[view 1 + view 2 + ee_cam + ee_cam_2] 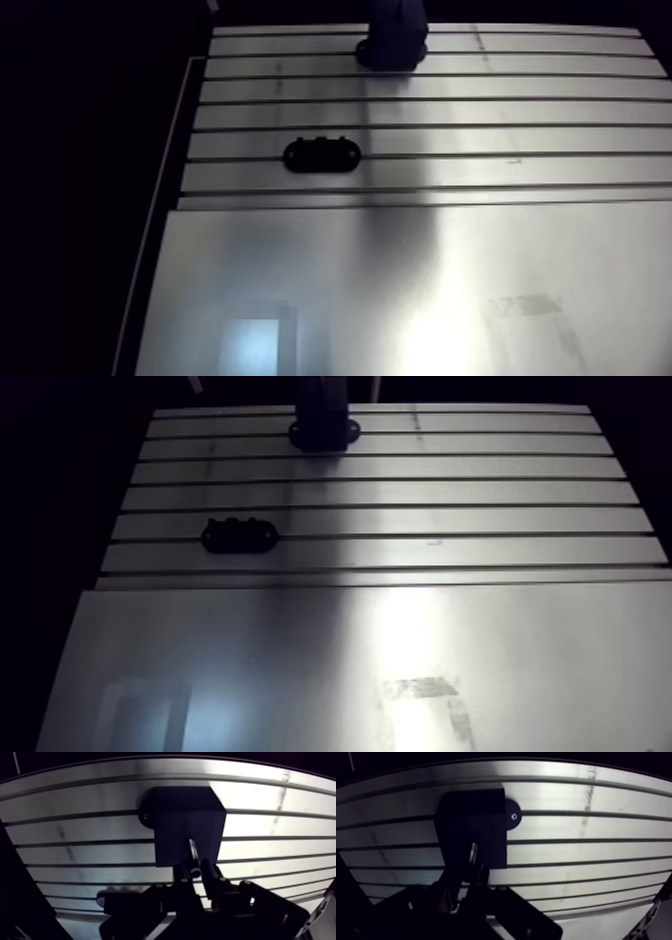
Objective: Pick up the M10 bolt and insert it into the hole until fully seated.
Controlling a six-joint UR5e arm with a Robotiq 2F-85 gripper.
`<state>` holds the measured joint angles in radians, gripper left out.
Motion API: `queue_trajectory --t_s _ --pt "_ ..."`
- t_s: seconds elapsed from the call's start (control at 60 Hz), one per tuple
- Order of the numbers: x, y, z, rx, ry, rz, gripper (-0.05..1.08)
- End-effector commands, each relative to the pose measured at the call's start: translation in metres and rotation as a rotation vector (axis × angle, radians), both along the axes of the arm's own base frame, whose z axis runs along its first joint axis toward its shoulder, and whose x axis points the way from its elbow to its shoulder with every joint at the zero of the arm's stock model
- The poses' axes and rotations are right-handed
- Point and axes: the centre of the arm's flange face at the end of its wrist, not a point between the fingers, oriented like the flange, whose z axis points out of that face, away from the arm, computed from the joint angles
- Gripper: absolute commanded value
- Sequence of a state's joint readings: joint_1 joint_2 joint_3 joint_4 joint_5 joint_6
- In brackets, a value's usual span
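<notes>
One bolt (192, 852) in gripper (197, 872)

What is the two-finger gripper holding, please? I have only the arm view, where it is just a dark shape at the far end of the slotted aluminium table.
Observer: In the wrist view, the two-finger gripper is shut on a slim shiny metal bolt.
Operator: Thank you. Where does the bolt point?
Observer: Its shank reaches ahead of the fingers over a dark square block. I cannot tell whether the tip is in a hole.
Operator: Is the block fastened down?
Observer: A round black tab on one side carries a small screw.
</notes>
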<state>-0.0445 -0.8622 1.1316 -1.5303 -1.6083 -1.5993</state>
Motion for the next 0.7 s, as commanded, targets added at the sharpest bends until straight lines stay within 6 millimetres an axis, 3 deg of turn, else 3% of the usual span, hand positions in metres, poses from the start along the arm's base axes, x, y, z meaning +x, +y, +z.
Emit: queue_trajectory --t_s 0.017,0.7 --pt "-0.0004 0.0001 -0.0045 0.0 -0.005 0.0 1.08" --pt "0.0019 0.0011 -0.012 0.0 -0.019 -0.003 1.08"
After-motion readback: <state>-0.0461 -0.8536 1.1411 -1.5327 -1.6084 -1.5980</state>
